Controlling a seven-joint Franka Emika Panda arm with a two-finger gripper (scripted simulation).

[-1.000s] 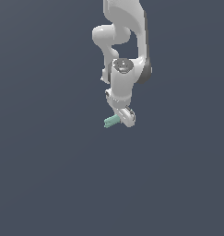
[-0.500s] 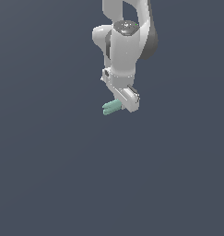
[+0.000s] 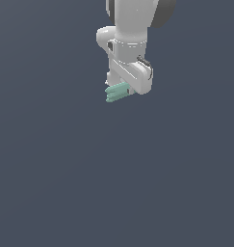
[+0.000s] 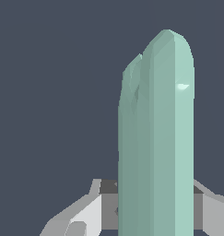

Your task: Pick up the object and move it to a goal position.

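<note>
Pale teal ridged object, rod-like, gripped in claw

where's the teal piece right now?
In the exterior view the teal piece is held in the gripper, sticking out toward that view's left, in the upper middle of the frame.

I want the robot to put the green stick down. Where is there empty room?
Nearly everywhere: the dark floor is bare below the teal object and out to both sides. The only crowded spot is up top, where the gripper and arm hang.
</note>
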